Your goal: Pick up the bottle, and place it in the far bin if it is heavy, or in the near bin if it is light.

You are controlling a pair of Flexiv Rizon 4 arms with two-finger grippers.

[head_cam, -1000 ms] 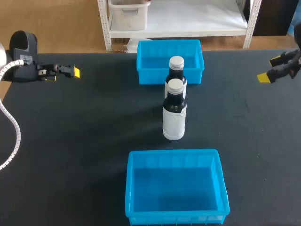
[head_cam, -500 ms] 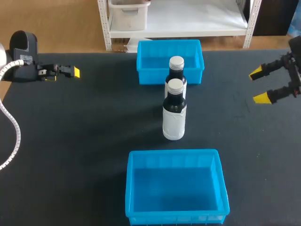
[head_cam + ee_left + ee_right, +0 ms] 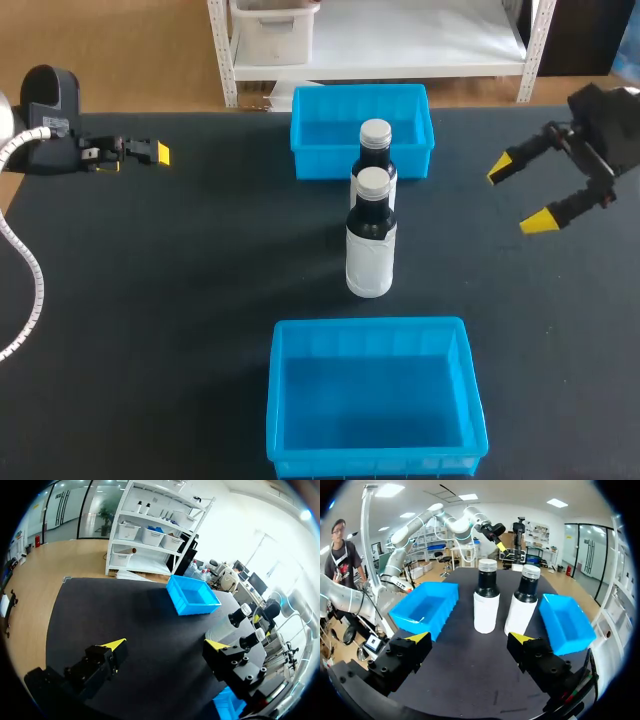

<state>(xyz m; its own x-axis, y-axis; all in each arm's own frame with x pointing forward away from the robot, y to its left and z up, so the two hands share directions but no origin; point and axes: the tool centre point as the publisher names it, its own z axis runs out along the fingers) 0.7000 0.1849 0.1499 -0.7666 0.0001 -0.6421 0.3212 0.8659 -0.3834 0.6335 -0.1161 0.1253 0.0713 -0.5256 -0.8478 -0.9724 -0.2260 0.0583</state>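
Right gripper (image 3: 520, 196): fingers spread wide, nothing between them; hangs over the table's (image 3: 200, 260) right side, well apart from the bottles and pointed at them. In its wrist view (image 3: 469, 639) both bottles stand ahead of the open jaws.

Left gripper (image 3: 150, 152): at the far left of the table, holding nothing; its wrist view (image 3: 165, 645) shows the fingers wide apart.

Near bottle (image 3: 371, 245): upright, mid-table, between the two bins, untouched.

Far bottle (image 3: 375, 145): upright, just behind the near bottle and in front of the far bin (image 3: 300, 130).

Near bin (image 3: 278, 400): nothing in it. The far bin appears empty as well.

Progress: by my reading, the task is at the approach. No bottle is gripped or lifted, so weight is untested and no bin is chosen. Left to do: close in, grasp, lift, judge heavy or light, carry, release.

Change: the right gripper has come in from the table's right edge toward the bottles, and its fingers stand as wide apart as a second ago. The left gripper, both bottles and both bins are as they were.
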